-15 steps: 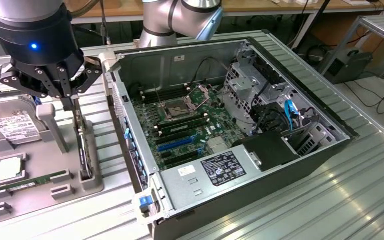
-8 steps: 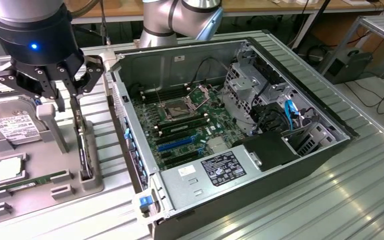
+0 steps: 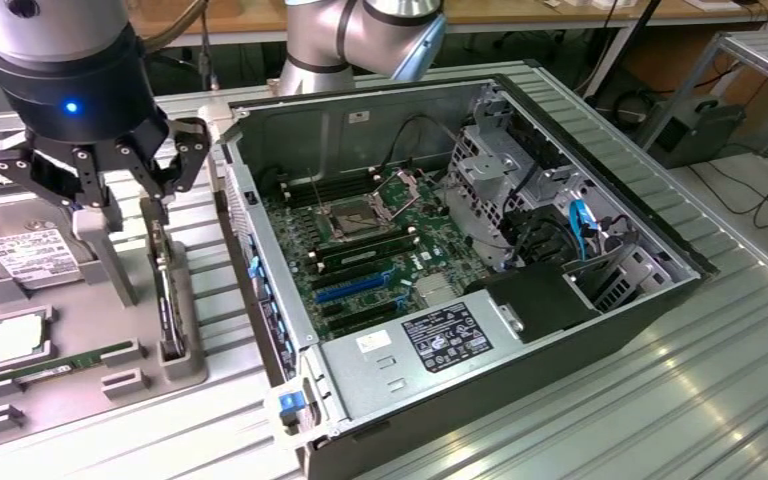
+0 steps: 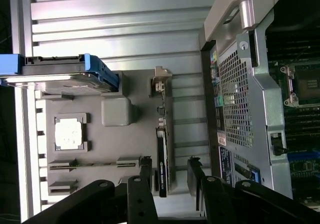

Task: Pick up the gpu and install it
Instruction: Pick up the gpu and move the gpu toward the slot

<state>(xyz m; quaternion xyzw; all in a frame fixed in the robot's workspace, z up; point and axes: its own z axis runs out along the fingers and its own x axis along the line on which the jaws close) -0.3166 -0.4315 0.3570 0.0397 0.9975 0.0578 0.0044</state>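
gpu [image 4: 162, 156] in sight: the thin, flat black card with a narrow silver bracket at one end is standing on edge in a slot of the grey moulded tray [image 3: 71, 400], right between my fingers.

Now the wide shot. Everything rests on the ribbed, silvery metal table [image 3: 651, 400]. Biggest thing on it is the open grey steel tower computer case [image 3: 357, 120], lying on its side with the panel off and the green motherboard [image 3: 357, 275] facing up. The case lies just beside the tray, on the exterior view's right of it.

My arm [image 3: 71, 60], a silver-and-black column with a small blue light, reaches down over the tray. My hand [image 4: 169, 161] is partly open. There is one black finger [image 4: 145, 176] on each side of the card, with a sliver of a gap on one side and a wider gap on the other. I'm straddling the gpu, and nothing is pinched yet.

On the tray, well apart from the card, sits the boxy silver hard drive with a white label [image 3: 24, 250]. Near the drive, a square silver processor chip [image 3: 13, 338] lies flat in its pocket. Just beside the chip, the slim green memory stick [image 3: 57, 365] rests in its groove.
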